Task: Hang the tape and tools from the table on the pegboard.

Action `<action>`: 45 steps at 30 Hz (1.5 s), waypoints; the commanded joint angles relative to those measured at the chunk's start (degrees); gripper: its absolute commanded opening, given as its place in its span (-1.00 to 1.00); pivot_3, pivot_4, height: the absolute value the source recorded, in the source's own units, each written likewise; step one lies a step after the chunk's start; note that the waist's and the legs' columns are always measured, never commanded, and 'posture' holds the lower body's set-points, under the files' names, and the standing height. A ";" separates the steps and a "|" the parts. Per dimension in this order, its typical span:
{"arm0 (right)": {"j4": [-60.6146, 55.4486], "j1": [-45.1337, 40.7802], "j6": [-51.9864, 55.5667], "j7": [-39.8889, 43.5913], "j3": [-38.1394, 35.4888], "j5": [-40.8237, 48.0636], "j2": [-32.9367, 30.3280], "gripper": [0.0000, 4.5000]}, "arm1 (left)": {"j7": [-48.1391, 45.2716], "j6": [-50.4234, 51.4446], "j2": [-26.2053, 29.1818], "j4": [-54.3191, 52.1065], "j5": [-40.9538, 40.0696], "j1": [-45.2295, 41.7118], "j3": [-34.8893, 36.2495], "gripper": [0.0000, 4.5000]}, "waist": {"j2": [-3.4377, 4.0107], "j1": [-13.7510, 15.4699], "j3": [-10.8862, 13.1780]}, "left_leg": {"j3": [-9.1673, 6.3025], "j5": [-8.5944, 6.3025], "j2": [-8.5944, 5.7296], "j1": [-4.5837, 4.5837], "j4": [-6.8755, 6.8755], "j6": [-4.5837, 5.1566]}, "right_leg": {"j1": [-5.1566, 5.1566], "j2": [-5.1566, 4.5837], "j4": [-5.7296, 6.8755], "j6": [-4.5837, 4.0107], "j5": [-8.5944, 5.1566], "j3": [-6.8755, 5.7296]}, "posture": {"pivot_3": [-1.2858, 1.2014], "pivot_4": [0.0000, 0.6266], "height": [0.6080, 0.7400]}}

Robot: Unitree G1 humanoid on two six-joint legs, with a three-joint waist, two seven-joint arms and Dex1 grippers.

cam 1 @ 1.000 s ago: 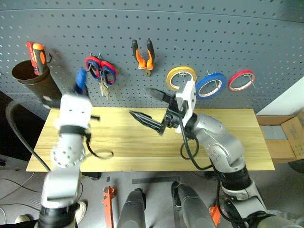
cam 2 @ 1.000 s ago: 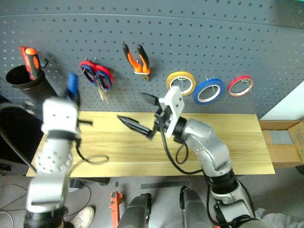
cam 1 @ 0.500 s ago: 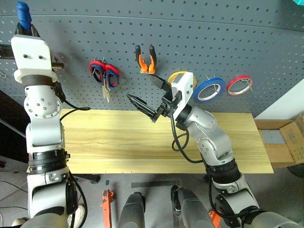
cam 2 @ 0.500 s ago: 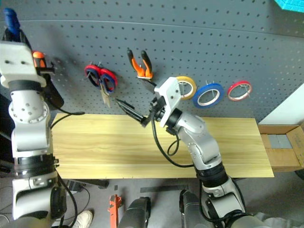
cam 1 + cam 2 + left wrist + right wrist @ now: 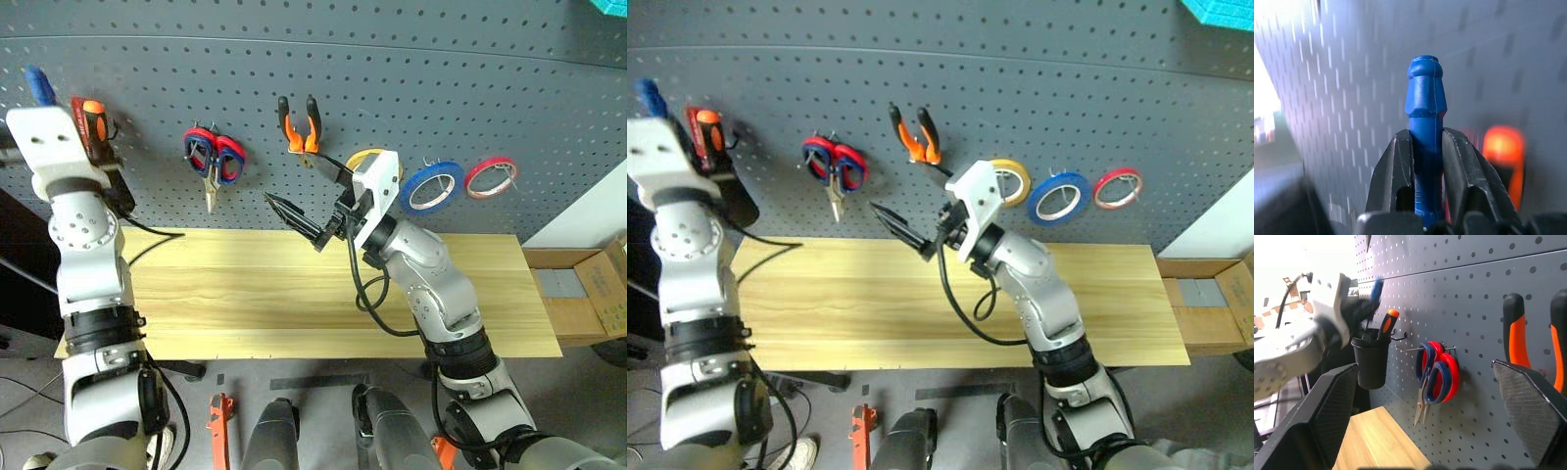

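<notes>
Screwdriver [image 5: 1424,147] clenched in left tool [image 5: 1425,161] by pegboard [image 5: 392,59] — right tool [image 5: 306,198] wide apart.

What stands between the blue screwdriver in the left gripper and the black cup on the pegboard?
Nothing visible blocks it. The left gripper holds the blue screwdriver beside the black cup, where the orange-red screwdriver already stands.

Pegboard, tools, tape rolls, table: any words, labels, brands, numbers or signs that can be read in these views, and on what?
None can be read.
Pegboard: plain holes and hooks, no lettering.
Blue screwdriver in the shut left pincer: plain handle, no marking visible.
Pliers, scissors, blue tape, yellow roll, red roll: no print legible.
Table: bare wood.
</notes>
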 commanded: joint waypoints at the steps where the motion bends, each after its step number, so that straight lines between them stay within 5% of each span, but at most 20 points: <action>1: -0.68 -0.07 -1.57 0.71 -0.16 -0.24 -0.31 1.00 | 0.71 1.77 0.41 -4.23 -0.79 -0.35 1.14 -0.79 | -0.10 0.02 -0.07 | -0.02 0.00 0.00 0.00 0.00 0.00 | 0.01 0.00 0.01 -0.01 0.01 -0.02 | 0.08 -0.41 1.00; 3: -0.35 -0.17 -1.76 0.95 -0.15 -0.32 -0.36 1.00 | 0.97 2.91 -0.05 -4.28 -1.39 -0.45 1.32 -0.79 | -0.10 0.01 -0.13 | -0.01 0.01 -0.01 0.03 0.01 0.00 | 0.02 0.00 0.02 -0.01 0.04 0.00 | 0.08 -0.41 1.00; 15: 0.24 -0.61 -2.13 1.57 -0.54 -0.62 -0.93 1.00 | 1.44 4.57 -1.47 -4.41 -4.82 -1.34 1.47 0.98 | -0.21 0.19 -0.58 | -0.02 0.05 0.00 0.07 0.05 -0.03 | 0.04 0.01 0.11 -0.05 0.10 -0.01 | 0.07 -0.45 1.00; 31: -7.24 7.44 0.70 6.81 -1.88 1.04 -12.57 1.00 | -1.30 9.66 -8.47 -24.16 -6.88 8.07 -2.78 0.99 | -0.37 1.09 -2.08 | -0.15 0.05 -0.05 0.39 0.12 -0.02 | 0.59 0.01 -0.04 0.01 0.14 -0.08 | 0.14 -0.55 1.00; 45: -7.71 19.08 -1.21 2.72 -1.51 -2.91 -13.74 1.00 | -1.79 22.62 -20.33 -37.70 -6.95 21.52 -11.30 0.99 | -0.08 1.93 -3.57 | 0.24 0.11 0.01 1.94 -0.03 0.12 | 1.97 0.56 -0.23 0.26 -0.06 0.44 | 0.17 -0.55 1.00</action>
